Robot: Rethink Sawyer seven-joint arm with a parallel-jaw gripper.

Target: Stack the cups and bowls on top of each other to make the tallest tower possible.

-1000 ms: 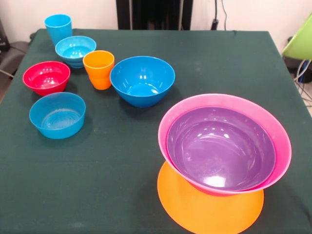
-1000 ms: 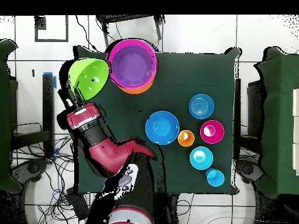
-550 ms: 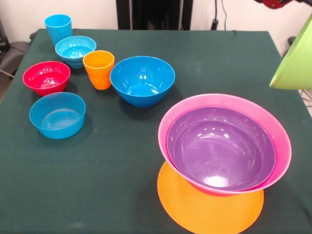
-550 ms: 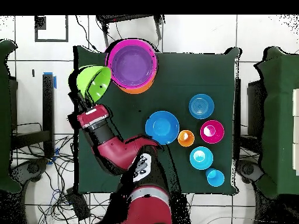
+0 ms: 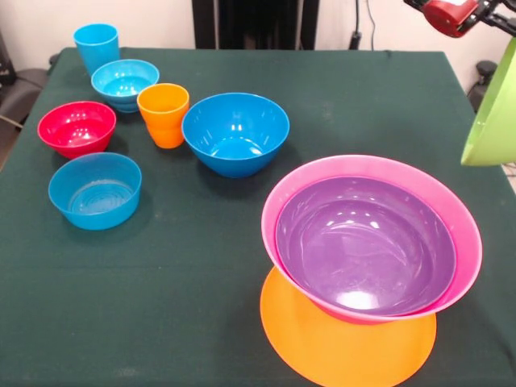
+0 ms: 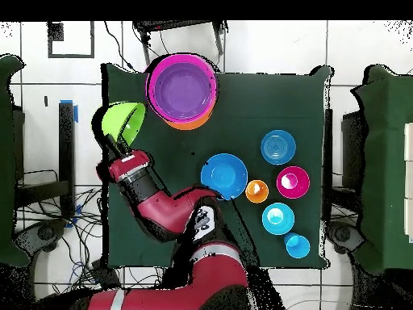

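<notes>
End effector (image 6: 115, 144) clamped on green bowl (image 6: 123, 122), carried tilted in the air at about 8 o'clock from the tower (image 6: 182, 89) in the overhead view, just beside it, over the counter (image 6: 242, 105) edge; finger gap hidden. Tower: pink bowl (image 5: 284, 189) with purple bowl (image 5: 367, 242) nested inside, on flat orange base (image 5: 322, 347), at 5 o'clock in the front view. Big blue bowl (image 5: 235, 133) near centre. Orange cup (image 5: 163, 114) just beside it at 9 o'clock. Red bowl (image 5: 76, 127) farther toward 9. Small blue bowl (image 5: 95, 190) at 6 o'clock from red. Second small blue bowl (image 5: 124, 83) and blue cup (image 5: 97, 47) toward 11 o'clock corner.
</notes>
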